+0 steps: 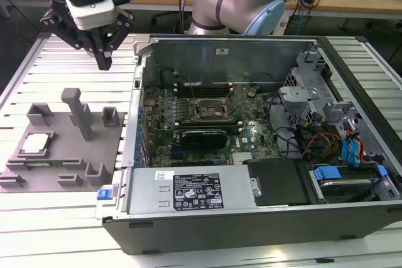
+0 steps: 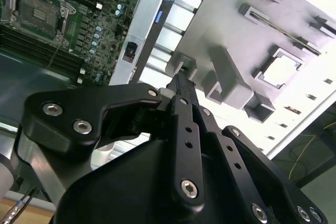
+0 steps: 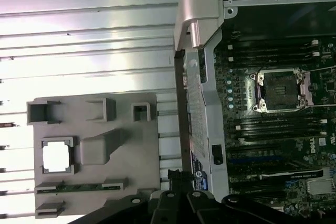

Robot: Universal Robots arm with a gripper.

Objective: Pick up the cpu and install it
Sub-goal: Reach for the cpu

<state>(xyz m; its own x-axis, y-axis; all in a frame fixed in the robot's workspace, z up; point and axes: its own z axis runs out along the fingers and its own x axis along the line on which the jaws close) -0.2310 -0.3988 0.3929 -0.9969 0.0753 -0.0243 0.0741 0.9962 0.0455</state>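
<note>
Presently, gripper (image 1: 103,63): fingers drawn together, holding nothing, hanging above the slatted counter (image 1: 69,54) near the grey tray (image 1: 66,152).
cpu (image 1: 36,143): lying flat in its square recess in the tray, well apart from the gripper.
socket (image 1: 209,110): bare, inside the open case (image 1: 239,61) (nothing seated yet).
risk: likely a finger catching the upright post (image 1: 78,114) near the recess — or a tilted grip, which could damage the socket.
</note>
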